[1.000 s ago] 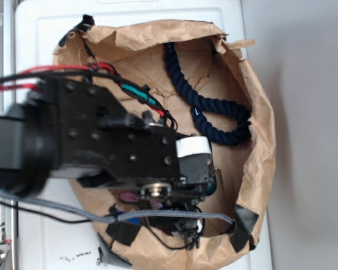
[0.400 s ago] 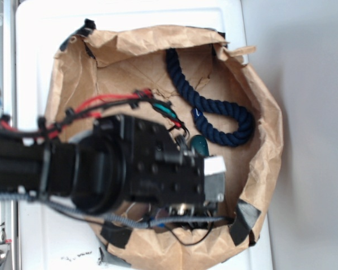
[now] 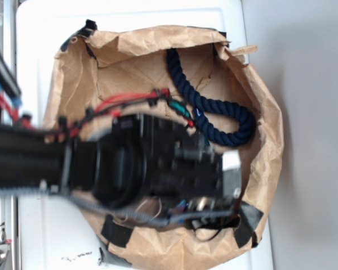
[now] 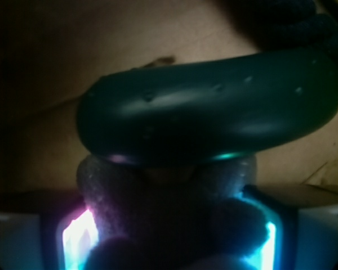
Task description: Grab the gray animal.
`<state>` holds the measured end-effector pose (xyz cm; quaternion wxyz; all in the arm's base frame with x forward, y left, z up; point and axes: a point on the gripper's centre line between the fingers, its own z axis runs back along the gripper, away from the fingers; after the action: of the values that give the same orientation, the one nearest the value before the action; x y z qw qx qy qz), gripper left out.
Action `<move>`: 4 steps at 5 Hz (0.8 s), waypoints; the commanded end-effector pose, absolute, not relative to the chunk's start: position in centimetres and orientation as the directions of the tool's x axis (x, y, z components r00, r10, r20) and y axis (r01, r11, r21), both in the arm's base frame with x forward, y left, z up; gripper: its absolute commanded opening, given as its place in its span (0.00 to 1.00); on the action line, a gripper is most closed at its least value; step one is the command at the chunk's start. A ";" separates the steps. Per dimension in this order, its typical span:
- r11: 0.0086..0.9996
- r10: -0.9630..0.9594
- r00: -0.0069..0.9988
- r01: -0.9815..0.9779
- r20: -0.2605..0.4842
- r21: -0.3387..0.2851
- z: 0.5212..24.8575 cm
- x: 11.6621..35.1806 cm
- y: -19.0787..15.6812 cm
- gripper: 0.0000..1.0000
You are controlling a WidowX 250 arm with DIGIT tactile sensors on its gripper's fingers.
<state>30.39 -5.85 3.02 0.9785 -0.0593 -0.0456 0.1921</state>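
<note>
Between the lit pads (image 4: pixel 79 242) of the pincer (image 4: pixel 169 247), low in the wrist view, the gray animal (image 4: pixel 163 197) is showing as a dim fuzzy mass that is filling the gap from one pad to the other. Its face and ears are not making themselves out in this light. Whether the pincer is already squeezing the animal or only bracketing it, I cannot tell: the fur is reaching both pads, but no compression is showing.

Just beyond the animal, a dark green oval (image 4: pixel 214 107) is lying crosswise, its long axis running side to side across the pincer's line of approach and appearing to touch or overlap the animal's far edge. The rope (image 4: pixel 304 17) is sitting further off, at the upper right corner.

From outside, the arm (image 3: pixel 129 169) is reaching over the paper bag (image 3: pixel 259 101) on the white desk (image 3: pixel 39 236), covering the animal and the pincer tips entirely; the rope's curve is lying clear near the bag's far wall.

Judging from this, the animal is sitting straight ahead and centred, nearer than the oval, so a closing squeeze is looking like the step in hand, with the oval close enough to be caught along with it.
</note>
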 end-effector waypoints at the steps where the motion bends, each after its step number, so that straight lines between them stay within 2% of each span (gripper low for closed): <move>1: 0.888 0.418 0.905 -0.388 0.081 -0.247 13.3 32.7 -0.6 0.00; 2: 0.912 0.407 0.883 -0.382 0.232 -0.148 15.4 30.3 -0.5 0.00; 3: 0.910 0.405 0.842 -0.409 0.356 -0.068 16.0 28.1 -0.4 0.00; 4: 0.908 0.397 0.820 -0.416 0.411 -0.049 16.9 27.5 1.0 0.00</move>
<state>27.63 0.94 15.07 0.9621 0.0261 -0.1860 0.1977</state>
